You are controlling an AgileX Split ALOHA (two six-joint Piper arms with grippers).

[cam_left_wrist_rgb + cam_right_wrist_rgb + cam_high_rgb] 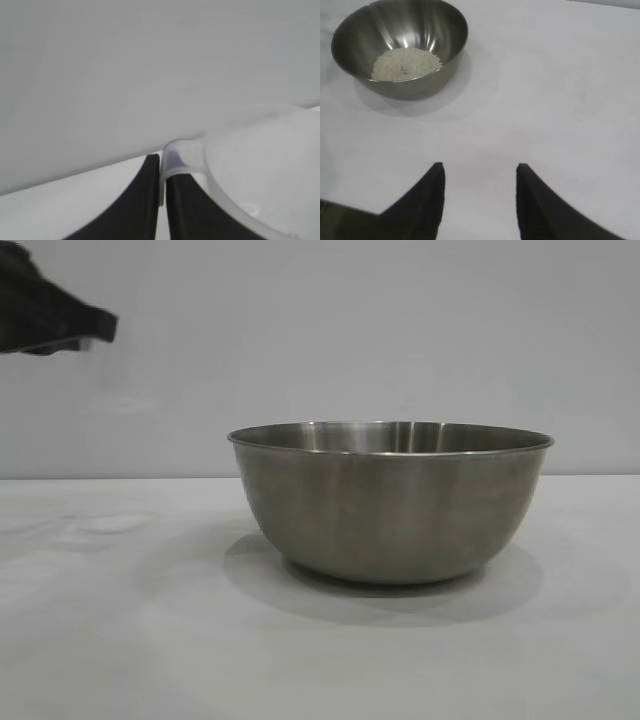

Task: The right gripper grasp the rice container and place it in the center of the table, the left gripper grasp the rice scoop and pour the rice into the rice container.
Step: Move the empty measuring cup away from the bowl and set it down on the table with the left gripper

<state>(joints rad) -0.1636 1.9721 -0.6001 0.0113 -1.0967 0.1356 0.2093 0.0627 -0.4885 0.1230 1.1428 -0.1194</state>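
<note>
Left gripper (161,200), black claw with pointed fingers, is clamped tight on the side handle of the rice scoop (260,170), a small translucent plastic measuring cup. From the left wrist view the cup looks empty, apart from maybe a speck near its lower rim; hard to tell. In the exterior view only a dark piece of that arm shows at the upper left corner, high and well apart from the bowl.

Right gripper (479,200), black claw, same type, hangs over bare table with its fingers spread apart and nothing between them, well clear of the bowl.

Rice container (390,502), a large round stainless-steel mixing bowl with a rolled rim, stands upright on the flat plain white tabletop (120,640), a bit right of centre in the exterior view. Rice (406,64), small white grains in a pale heap, lies on the bowl's bottom.

Judgement: the pour looks done, and the step in hand is getting the scoop away and down. To do it well:
- keep the clamp firm on the thin handle, since slick plastic can twist in the fingers
- hold the cup level so any leftover grain does not drop on the table
- stay well to the side of the bowl's rim, since a knock could slide the steel on the smooth top
- set the scoop flat before letting go
- leave the right arm where it is.
</note>
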